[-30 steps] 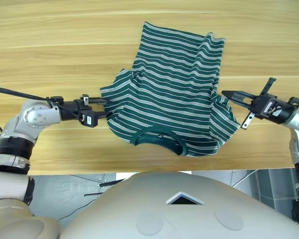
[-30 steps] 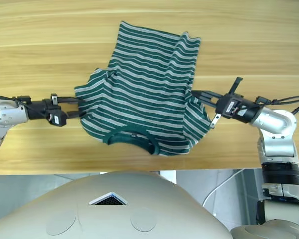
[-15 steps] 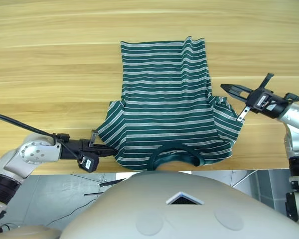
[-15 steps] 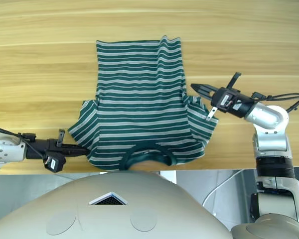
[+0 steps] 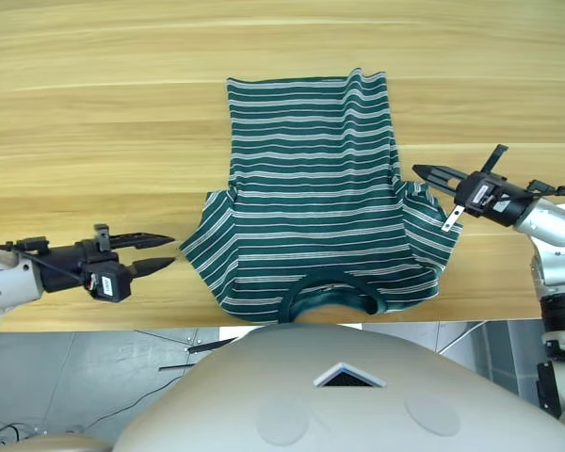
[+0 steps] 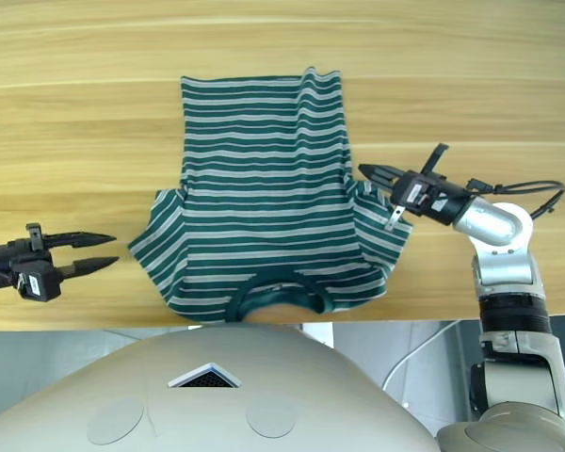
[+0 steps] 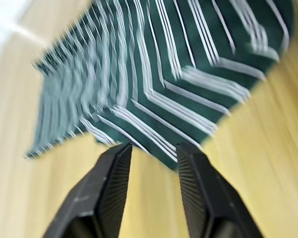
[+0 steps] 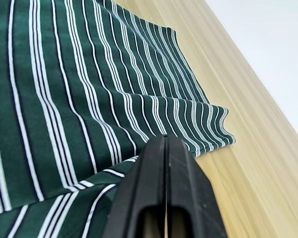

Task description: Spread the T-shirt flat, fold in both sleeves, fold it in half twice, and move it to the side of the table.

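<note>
the wooden table [image 5: 94, 113] carries the t-shirt [image 5: 311, 188] at its middle, with the hem toward 12 o'clock and the collar [image 5: 328, 274] at 6 o'clock, right at the near edge. one second ago the cloth was skewed and bunched. half a second ago it was already pulled straight, and it has not moved since.

the newest change is on the left. the left gripper [image 5: 167, 251] was at the hem of the left sleeve [image 5: 202, 250] half a second ago. now it has let go and drawn back toward 9 o'clock, with its jaws spread and a strip of bare wood between it and the sleeve. the right gripper [image 5: 417, 170] has kept almost its place at 3 o'clock, with its tip at the top of the right sleeve [image 5: 424, 221].

i judge the spreading is nearly done and the sleeve folds come next. the right sleeve is still a little rumpled.

the left wrist view shows the fingers [image 7: 109, 188] apart, with nothing between them and the sleeve corner just beyond the tips. in the right wrist view the fingers [image 8: 154, 188] are pressed together over the stripes. i cannot tell if they pinch any cloth. the head views give the whole outline of the shirt.
</note>
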Robot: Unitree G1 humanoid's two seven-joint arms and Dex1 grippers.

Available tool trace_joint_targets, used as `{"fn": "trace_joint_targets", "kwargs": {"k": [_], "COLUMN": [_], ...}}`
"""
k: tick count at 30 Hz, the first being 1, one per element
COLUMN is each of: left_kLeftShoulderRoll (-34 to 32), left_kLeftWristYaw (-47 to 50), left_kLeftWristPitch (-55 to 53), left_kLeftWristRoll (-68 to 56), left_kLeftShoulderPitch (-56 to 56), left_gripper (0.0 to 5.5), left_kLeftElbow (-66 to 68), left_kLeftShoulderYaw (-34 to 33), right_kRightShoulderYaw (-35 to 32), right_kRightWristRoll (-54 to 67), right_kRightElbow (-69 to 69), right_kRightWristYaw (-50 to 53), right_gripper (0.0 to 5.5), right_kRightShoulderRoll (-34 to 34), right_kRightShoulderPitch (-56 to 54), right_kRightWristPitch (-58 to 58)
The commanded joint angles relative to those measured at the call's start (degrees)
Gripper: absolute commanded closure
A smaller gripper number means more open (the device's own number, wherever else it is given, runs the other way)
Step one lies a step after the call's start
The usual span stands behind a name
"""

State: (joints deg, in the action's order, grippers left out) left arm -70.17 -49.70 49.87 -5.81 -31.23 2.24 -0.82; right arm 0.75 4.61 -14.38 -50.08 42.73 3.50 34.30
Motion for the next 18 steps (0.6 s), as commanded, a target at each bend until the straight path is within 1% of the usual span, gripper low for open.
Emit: {"fn": "trace_joint_targets", "kwargs": {"k": [1,3,5,9,10,14,17,18], "left_kLeftShoulderRoll": [-0.5,1.0,3.3,6.3,6.6,7.5,8.0,8.1], "left_kLeftWristYaw": [-0.4,1.8,4.0,6.2,6.3,5.9,6.2,6.3], "left_kLeftWristPitch": [0.0,-0.3,-0.6,-1.2,-1.5,-1.9,-2.1,-2.1], "left_kLeftWristRoll": [3.5,8.8,14.2,19.4,20.3,20.8,21.1,21.2], "left_kLeftShoulderPitch": [0.7,2.2,4.2,7.0,7.6,9.2,9.7,10.0], "left_gripper": [3.23,2.90,2.57,1.94,1.72,1.28,0.82,0.82], "left_kLeftElbow": [2.2,4.7,6.3,6.5,6.5,6.2,5.9,5.9], "left_kLeftShoulderYaw": [-2.2,-2.7,-1.7,0.5,1.2,4.0,5.4,5.7], "right_kRightShoulderYaw": [-0.1,-0.3,-0.5,-0.8,-0.7,-0.9,-0.7,-0.7], "right_kRightWristRoll": [0.5,0.9,1.2,1.8,1.8,2.0,1.9,1.9], "right_kRightElbow": [0.4,0.7,0.8,1.5,1.7,2.8,3.0,3.2], "right_kRightWristYaw": [0.0,0.0,0.0,-0.2,-0.2,-0.3,-0.4,-0.3], "right_gripper": [5.50,5.50,5.50,5.50,5.50,5.50,5.50,5.50], "right_kRightShoulderRoll": [0.0,0.0,0.2,0.4,0.4,0.6,0.5,0.5], "right_kRightShoulderPitch": [-0.6,-0.4,-0.3,0.1,0.1,1.0,1.2,1.4], "right_kRightWristPitch": [-0.1,-0.1,0.0,-0.2,-0.2,-0.4,-0.5,-0.6]}}
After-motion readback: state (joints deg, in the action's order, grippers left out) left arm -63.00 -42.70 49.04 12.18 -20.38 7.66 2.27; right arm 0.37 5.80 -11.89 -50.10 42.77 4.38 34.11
